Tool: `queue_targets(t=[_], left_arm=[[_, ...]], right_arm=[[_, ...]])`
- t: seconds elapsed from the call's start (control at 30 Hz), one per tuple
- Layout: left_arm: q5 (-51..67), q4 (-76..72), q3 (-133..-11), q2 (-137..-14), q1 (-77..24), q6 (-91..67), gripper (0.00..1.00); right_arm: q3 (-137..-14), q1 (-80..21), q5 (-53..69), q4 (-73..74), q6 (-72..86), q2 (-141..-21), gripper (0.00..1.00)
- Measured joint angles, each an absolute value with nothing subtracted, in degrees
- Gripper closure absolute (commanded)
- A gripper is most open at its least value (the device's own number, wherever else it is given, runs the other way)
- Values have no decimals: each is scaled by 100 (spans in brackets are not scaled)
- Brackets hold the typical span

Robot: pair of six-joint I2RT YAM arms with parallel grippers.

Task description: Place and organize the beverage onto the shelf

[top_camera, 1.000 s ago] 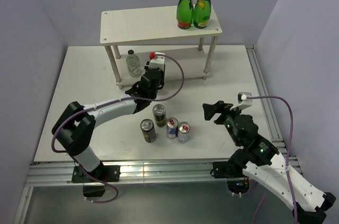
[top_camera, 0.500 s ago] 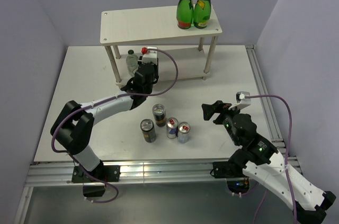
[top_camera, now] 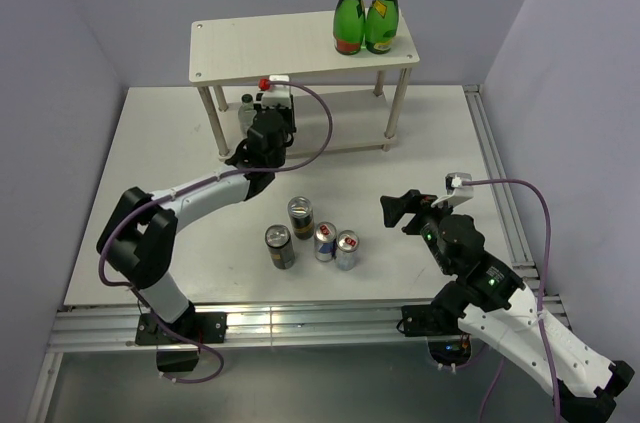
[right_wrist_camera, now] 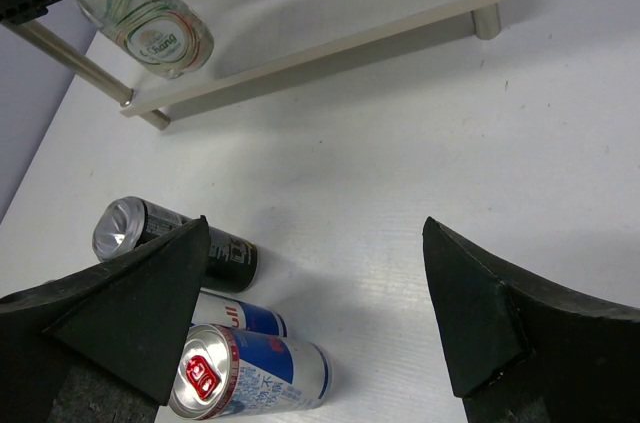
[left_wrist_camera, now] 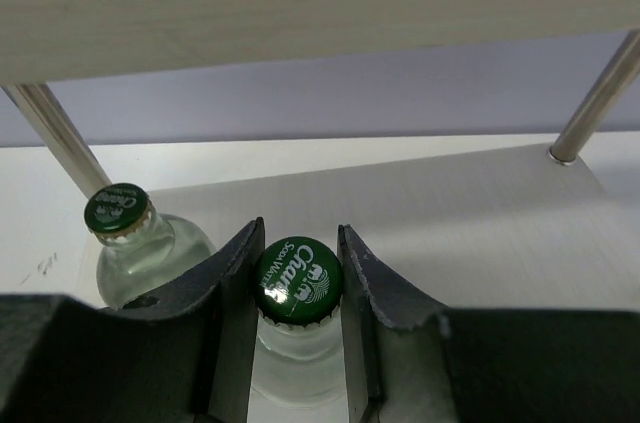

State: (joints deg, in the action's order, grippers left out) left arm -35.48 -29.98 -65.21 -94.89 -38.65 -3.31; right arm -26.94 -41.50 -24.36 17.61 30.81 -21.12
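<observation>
I have the left end effector (left_wrist_camera: 299, 235) clenched on the neck of a clear bottle (left_wrist_camera: 298, 281), one finger on each side just under its green cap. It holds the bottle at the front of the shelf (top_camera: 270, 43), low enough to pass under the top board and over the lower board (left_wrist_camera: 430, 198). I judge this bottle is being carried in rather than set down; I cannot see its base in my views. The second clear bottle (left_wrist_camera: 119, 213) stands just beside it on the left, near the left front leg, and seems to rest on the end of the lower board, so I count that one as placed. Everything else is waiting: two black-and-yellow cans (top_camera: 300, 215) (top_camera: 279, 246) and two silver-blue cans (top_camera: 325, 241) (top_camera: 347, 249) stand bunched together on the desk (top_camera: 160, 163), well apart from the shelf. The right end effector (top_camera: 398, 210) is released and empty, hovering over the desk to the right of the cans. Two green glass bottles (top_camera: 348, 13) take up the right end of the top board. By my reckoning, one of six is done, one is under way, and four are left.
</observation>
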Motion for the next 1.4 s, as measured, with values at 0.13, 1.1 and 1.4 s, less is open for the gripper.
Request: queue_targets(t=[0.13,1.1,1.4], left_arm=[[-3590,-3376,-6521,-9686,-3763,-226,100],[-3811,-4353,-6641,-10298,-3612,95,10],[-3787,-4104,-6630,-10136,-3623,84,1]], right_arm=[[-2694,-4150,-2434,1761,3079,-2112,7],[-2694,-4150,-2432,1761,3061,-2112,7],[-2692,-4150,-2429,1761,3059,-2115,7]])
